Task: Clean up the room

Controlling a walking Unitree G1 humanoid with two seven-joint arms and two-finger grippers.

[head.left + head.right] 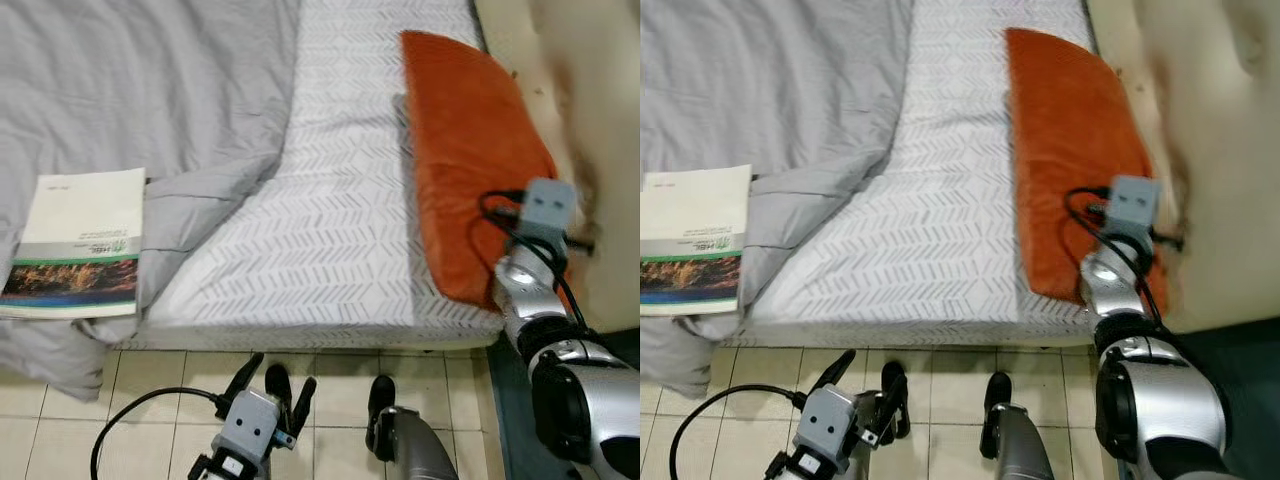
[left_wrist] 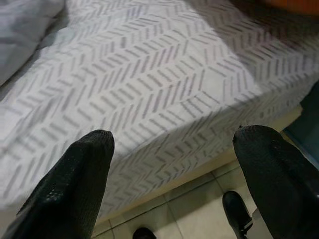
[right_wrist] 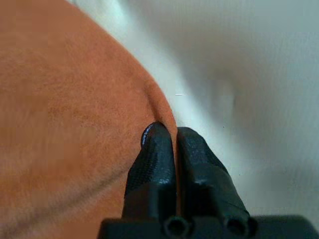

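A bed [image 1: 330, 230] takes up most of the scene, covered by a white sheet with a grey herringbone pattern. Its near edge runs across the lower part of the head views, above a floor [image 1: 160, 390] of pale tiles. A grey blanket [image 1: 130, 90] lies crumpled over the left part of the bed and spills down over the edge toward the floor. Along the right side of the bed stands a cream padded headboard [image 1: 600, 120].

An orange pillow [image 1: 465, 160] lies on the right part of the bed, long side against the headboard, its near end close to the bed's front edge. A book [image 1: 80, 245] with a white cover and a dark picture band along its lower part rests on the blanket at the far left, well apart from the pillow.

The right arm reaches forward to the pillow's near end. In the right wrist view the right gripper [image 3: 174, 137] has its two black fingers pressed together on the pillow's edge, with a thin fold of orange fabric pinched between them right beside the headboard.

The left gripper [image 1: 272, 382] hangs low over the tiles in front of the bed, its fingers spread wide and holding nothing; the left wrist view looks between them at the patterned sheet. The robot's dark feet [image 1: 380, 400] stand on the tiles below.
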